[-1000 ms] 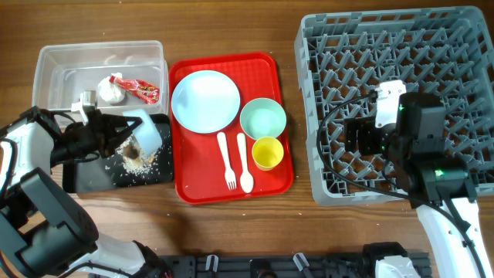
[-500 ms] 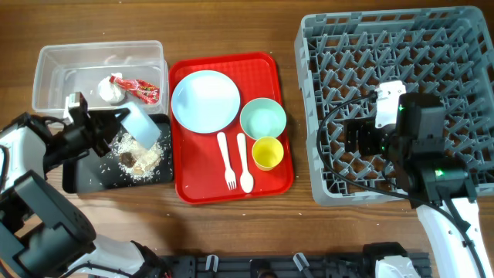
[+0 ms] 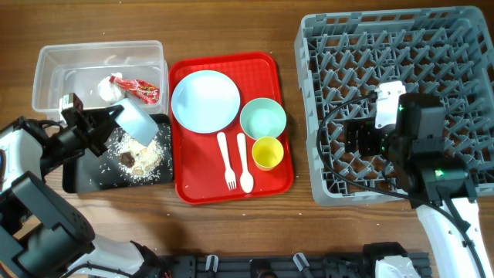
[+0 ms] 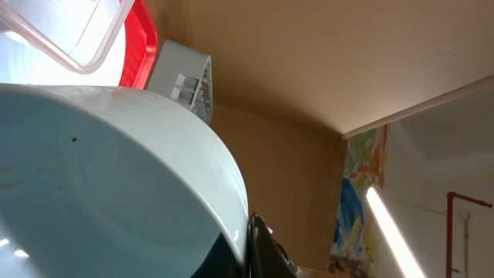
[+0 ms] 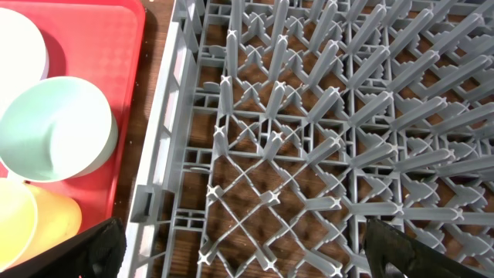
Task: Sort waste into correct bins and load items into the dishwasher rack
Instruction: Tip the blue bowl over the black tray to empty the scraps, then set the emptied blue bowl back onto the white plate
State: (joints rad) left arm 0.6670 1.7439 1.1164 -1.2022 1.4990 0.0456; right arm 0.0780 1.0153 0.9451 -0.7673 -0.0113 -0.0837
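The pale blue bowl (image 3: 140, 122) is the piece in hand: my left jaws (image 3: 114, 123) are clamped on its rim and hold it tipped above the black tray (image 3: 85, 174). The right jaws (image 3: 351, 139) hang spread wide with nothing between them over the dishwasher rack (image 3: 463, 46), the biggest thing on the bench (image 3: 231, 224). Next down in size is the red tray (image 3: 270, 181), which carries the plate (image 3: 205, 100), the mint bowl (image 3: 262, 118), the yellow cup (image 3: 268, 152), and the fork (image 3: 225, 158) and spoon (image 3: 245, 162) lying side by side. The clear tub (image 3: 46, 77) behind the black tray already holds the napkin ball (image 3: 108, 89) and the red wrapper (image 3: 143, 91). Smallest are the rice and scraps (image 3: 143, 154), heaped at the right end of the black tray just beside the red tray's edge. A round bowl has no real long axis. Its base-to-mouth line leans steeply, rim at my jaws, mouth facing sideways across the line from jaws to heap, and the wrist view shows only its curved wall. To finish well, I judge I should tip further with the rim low and nearer the tray's middle, so that stray grains do not hop onto the red tray. After that I would give one small shake and make sure nothing clings before carrying it to the rack.
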